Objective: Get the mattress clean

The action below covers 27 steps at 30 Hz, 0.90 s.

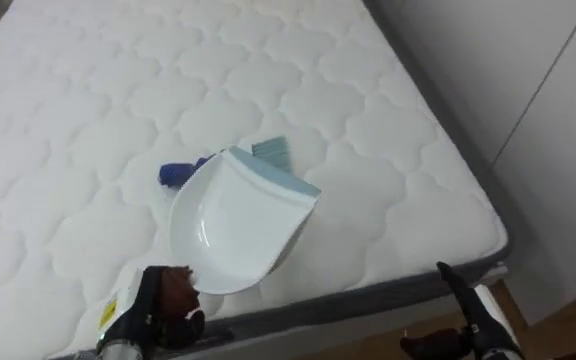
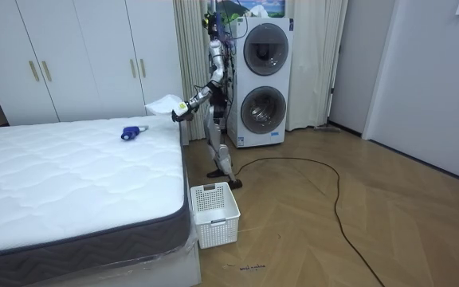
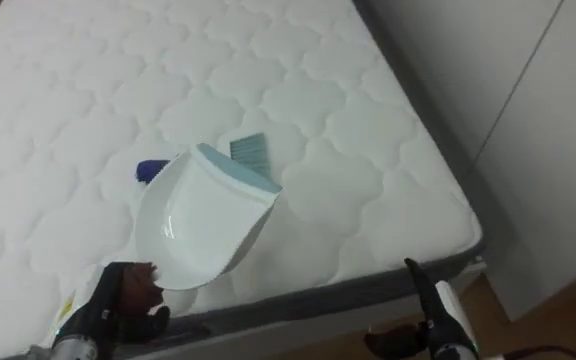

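Here the left robot hand [image 1: 163,300] is curled round the handle of a white dustpan [image 1: 233,225], holding it tilted above the bed [image 1: 68,120] near the edge. A blue brush [image 1: 178,175] lies on the mattress just behind the pan. The right robot hand [image 1: 468,315] shows beyond the bed's edge; it is open.

White dustpan [image 1: 233,225] over mattress [image 1: 68,120], probably blue brush [image 1: 175,175] behind
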Available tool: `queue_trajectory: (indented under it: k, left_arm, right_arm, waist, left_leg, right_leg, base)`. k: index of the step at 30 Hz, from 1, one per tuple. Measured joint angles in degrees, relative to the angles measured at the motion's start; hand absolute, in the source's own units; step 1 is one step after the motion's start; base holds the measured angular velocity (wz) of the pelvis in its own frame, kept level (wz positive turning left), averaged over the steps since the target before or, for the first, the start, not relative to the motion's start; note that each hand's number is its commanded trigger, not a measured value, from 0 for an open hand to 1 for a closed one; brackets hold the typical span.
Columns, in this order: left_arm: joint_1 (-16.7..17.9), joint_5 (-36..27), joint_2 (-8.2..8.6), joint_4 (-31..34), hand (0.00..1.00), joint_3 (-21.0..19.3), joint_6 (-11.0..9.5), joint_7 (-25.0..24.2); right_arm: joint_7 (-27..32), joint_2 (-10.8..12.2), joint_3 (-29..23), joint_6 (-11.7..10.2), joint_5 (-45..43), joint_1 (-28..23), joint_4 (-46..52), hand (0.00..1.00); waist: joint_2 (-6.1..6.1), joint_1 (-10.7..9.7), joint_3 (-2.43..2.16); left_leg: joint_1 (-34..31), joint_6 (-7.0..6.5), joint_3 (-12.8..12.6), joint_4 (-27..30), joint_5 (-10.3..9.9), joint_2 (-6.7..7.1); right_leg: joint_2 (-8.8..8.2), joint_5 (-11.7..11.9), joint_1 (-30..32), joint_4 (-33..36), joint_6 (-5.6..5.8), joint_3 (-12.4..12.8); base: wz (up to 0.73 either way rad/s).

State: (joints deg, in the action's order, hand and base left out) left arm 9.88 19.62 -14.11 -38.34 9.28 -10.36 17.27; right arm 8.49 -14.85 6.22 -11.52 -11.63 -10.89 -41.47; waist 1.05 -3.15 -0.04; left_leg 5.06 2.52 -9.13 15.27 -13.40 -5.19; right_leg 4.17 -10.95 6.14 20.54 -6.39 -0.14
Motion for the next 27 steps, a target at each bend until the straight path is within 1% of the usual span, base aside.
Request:
queue_trajectory:
  k: [1,2,3,4,5,6,8,9,11,13,15,17,18,19,21,22,23,24,26,27]
  left_arm:
    - [0.08,-0.28,-0.02,-1.44,0.0,-0.64,0.24,-0.09]
    - [0.13,-0.94,-0.03,-2.03,0.0,-0.85,0.46,-0.24]
    - [0.28,-2.64,-0.04,-3.32,0.0,-1.33,0.8,-0.66]
    - [0.59,-4.27,-0.01,-4.6,0.0,-2.07,1.19,-1.2]
    - [0.83,-5.06,0.07,-6.06,0.0,-3.11,1.66,-1.68]
    - [0.98,-5.46,0.12,-7.01,0.0,-3.57,1.78,-1.81]
    - [1.4,-6.66,0.2,-11.4,0.0,-4.86,2.21,-2.7]
    - [1.59,-6.7,0.19,-12.14,0.0,-5.2,2.48,-2.85]
    - [2.23,-7.95,0.37,-14.82,0.0,-6.43,2.79,-3.12]
    - [2.92,-10.25,0.87,-18.27,0.0,-8.15,2.98,-3.42]
    - [3.69,-10.3,1.58,-20.46,0.0,-11.15,3.32,-3.92]
    - [4.22,-10.4,1.79,-22.59,0.0,-12.49,4.78,-4.21]
    - [4.39,-10.31,1.87,-22.96,0.0,-12.86,5.14,-4.33]
    - [4.8,-10.02,2.09,-23.74,0.0,-13.75,5.71,-4.49]
    - [5.06,-9.97,2.17,-24.95,0.0,-13.79,6.99,-4.56]
    - [5.43,-9.92,2.33,-25.56,0.0,-13.79,7.79,-4.6]
    - [5.46,-9.91,2.43,-25.86,0.0,-13.79,8.1,-4.63]
    - [5.98,-9.88,2.69,-25.88,0.0,-13.8,8.85,-4.93]
    - [6.31,-9.7,3.27,-25.88,0.0,-13.85,10.04,-5.48]
    - [6.33,-9.34,3.8,-25.91,0.0,-13.86,10.8,-5.67]
  right_arm:
    - [-0.03,0.02,-0.87,0.5,0.07,-0.33,-1.62,0.0]
    - [0.01,0.01,-1.35,0.73,0.09,-0.52,-2.38,0.0]
    - [0.07,-0.01,-2.01,1.55,-0.05,-0.98,-3.21,0.0]
    - [0.09,0.05,-2.42,1.98,-0.31,-1.45,-3.35,0.0]
    - [0.12,0.19,-2.52,2.14,-0.4,-1.71,-4.05,0.0]
    - [0.11,0.28,-2.51,2.22,-0.34,-1.67,-4.9,0.0]
    - [0.1,0.4,-2.53,2.96,0.05,-1.91,-7.43,0.0]
    - [0.1,0.4,-2.55,3.05,0.06,-1.99,-7.84,0.0]
    - [0.12,0.51,-2.58,3.2,0.06,-1.98,-9.4,0.0]
    - [0.12,1.08,-3.11,3.52,-0.21,-1.81,-12.36,0.0]
    - [0.07,1.41,-3.17,4.1,-1.69,-1.66,-13.98,0.0]
    - [-0.06,1.83,-3.23,5.46,-3.9,-1.78,-14.51,0.0]
    - [-0.23,1.89,-3.26,5.58,-4.39,-1.78,-14.71,0.0]
    - [-1.11,1.93,-3.27,6.15,-4.74,-1.73,-14.87,0.0]
    - [-1.74,2.24,-3.53,6.71,-4.88,-1.33,-16.45,0.0]
    - [-1.78,2.71,-3.85,7.5,-4.99,-1.28,-17.35,0.0]
    - [-1.8,2.91,-3.87,7.78,-5.12,-1.29,-17.8,0.0]
    - [-1.87,3.34,-3.89,7.99,-5.78,-1.2,-19.47,0.0]
    - [-2.21,3.74,-3.86,9.14,-5.83,-1.06,-21.27,0.0]
    - [-2.48,3.8,-3.81,10.29,-5.81,-1.31,-21.68,0.0]
  waist:
    - [-0.43,0.0,0.05]
    - [-0.57,0.0,0.11]
    - [-0.66,0.26,0.16]
    - [-0.66,0.41,0.17]
    - [-0.68,0.52,0.29]
    - [-0.66,0.72,0.3]
    - [-0.43,1.68,0.4]
    - [-0.37,1.88,0.44]
    - [-0.19,1.99,0.38]
    - [-0.21,2.17,0.36]
    - [-0.32,2.25,0.32]
    - [-0.48,2.19,0.36]
    - [-0.52,2.29,0.35]
    - [-0.61,2.6,0.35]
    - [-0.93,3.03,0.36]
    - [-1.07,3.26,0.29]
    - [-1.3,3.37,0.33]
    - [-1.35,3.44,0.22]
    - [-1.53,3.65,0.24]
    - [-1.37,3.71,0.22]
  left_leg:
    - [0.65,0.1,-0.11,-0.13,-0.07,-0.06]
    - [0.8,0.11,-0.05,-0.24,-0.07,-0.08]
    - [1.38,0.12,-0.09,-0.86,-0.08,-0.09]
    - [1.71,0.12,-0.09,-1.46,-0.07,-0.12]
    - [2.3,0.12,-0.1,-2.01,-0.07,-0.15]
    - [2.67,0.12,-0.11,-2.31,-0.07,-0.16]
    - [4.09,0.11,0.15,-3.13,-0.08,-0.19]
    - [4.3,0.11,0.22,-3.36,-0.08,-0.18]
    - [4.7,0.11,0.42,-4.06,-0.07,-0.21]
    - [4.91,0.11,0.52,-4.06,-0.08,-0.15]
    - [5.07,0.11,0.49,-4.19,-0.08,-0.04]
    - [5.23,0.11,0.47,-4.53,-0.08,0.01]
    - [5.37,0.11,0.46,-4.64,-0.08,0.01]
    - [5.63,0.11,0.45,-4.76,-0.08,0.01]
    - [5.76,0.12,0.45,-4.78,-0.08,0.03]
    - [5.94,0.12,0.46,-4.78,-0.09,0.03]
    - [6.06,0.13,0.46,-4.8,-0.1,0.04]
    - [6.32,0.15,0.49,-4.82,-0.11,0.03]
    - [6.63,0.34,0.66,-4.8,-0.27,0.04]
    - [6.49,0.57,0.73,-4.79,-0.48,0.04]
  right_leg:
    - [0.06,-0.02,-0.59,-0.46,0.02,0.0]
    - [0.08,0.02,-0.97,-0.89,0.06,-0.11]
    - [0.14,0.01,-1.35,-1.19,0.09,-0.14]
    - [0.23,0.03,-1.65,-1.63,0.12,-0.13]
    - [0.35,0.04,-2.09,-1.95,0.17,-0.12]
    - [0.42,0.02,-2.36,-2.07,0.2,-0.01]
    - [0.6,0.03,-3.76,-3.07,0.29,0.28]
    - [0.61,0.02,-3.95,-3.2,0.32,0.28]
    - [0.7,0.17,-4.54,-4.0,0.55,0.12]
    - [0.48,0.4,-5.22,-5.07,0.82,-0.61]
    - [0.25,0.35,-5.68,-5.22,0.9,-1.24]
    - [0.04,0.34,-6.16,-5.58,1.06,-1.71]
    - [0.04,0.36,-6.31,-5.64,1.08,-1.77]
    - [0.04,0.37,-6.48,-5.76,1.11,-1.87]
    - [-0.06,0.33,-6.99,-5.84,1.19,-2.21]
    - [-0.17,0.3,-7.28,-5.87,1.24,-2.42]
    - [-0.21,0.27,-7.32,-5.85,1.28,-2.48]
    - [-0.29,0.27,-7.67,-5.84,1.29,-2.72]
    - [-0.4,0.08,-8.19,-5.76,1.51,-3.05]
    - [-0.4,-0.11,-8.16,-5.64,1.74,-3.11]
  base:
    - [0.0]
    - [0.05]
    - [0.04]
    - [0.04]
    - [0.0]
    - [0.0]
    - [-0.05]
    - [0.0]
    - [0.09]
    - [0.15]
    - [0.12]
    - [0.18]
    - [0.09]
    - [0.0]
    - [0.1]
    - [0.16]
    - [0.15]
    - [0.14]
    - [0.19]
    - [0.2]
